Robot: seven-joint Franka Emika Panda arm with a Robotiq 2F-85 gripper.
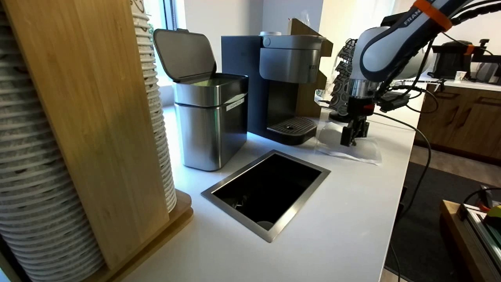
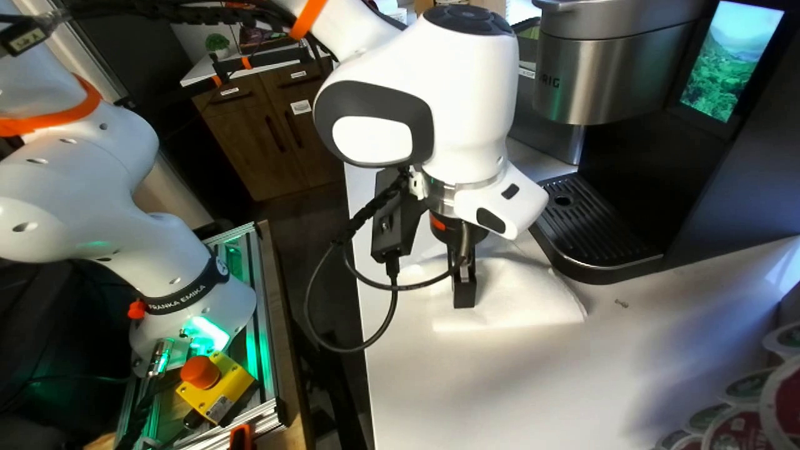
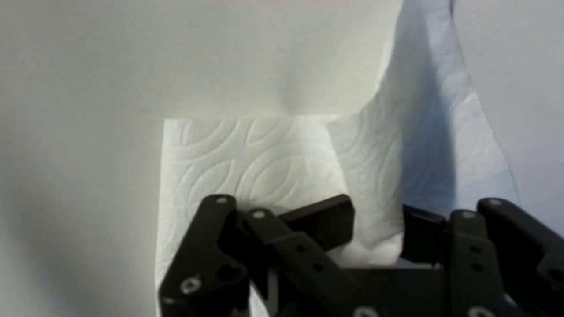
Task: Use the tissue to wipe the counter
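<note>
The tissue (image 1: pixel 366 150) is a white sheet lying on the white counter (image 1: pixel 332 219) beside the coffee machine. It also shows in an exterior view (image 2: pixel 525 297), flat at the front with a raised hump around the fingers. My gripper (image 1: pixel 353 139) points down at the tissue, close to the counter (image 2: pixel 487 394); it also shows in an exterior view (image 2: pixel 464 299). In the wrist view the fingers (image 3: pixel 377 229) are shut, with a bunched fold of the tissue (image 3: pixel 264 171) showing beyond them. The tissue's part under the fingers is hidden.
The coffee machine (image 1: pixel 289 64) with its drip tray (image 2: pixel 594 219) stands close beside the tissue. A steel bin (image 1: pixel 199 133) with its lid up and a steel-rimmed recessed opening (image 1: pixel 297 203) lie further along. A small metal piece (image 2: pixel 620 303) lies near the tissue. A wooden cup holder (image 1: pixel 98 117) stands nearest.
</note>
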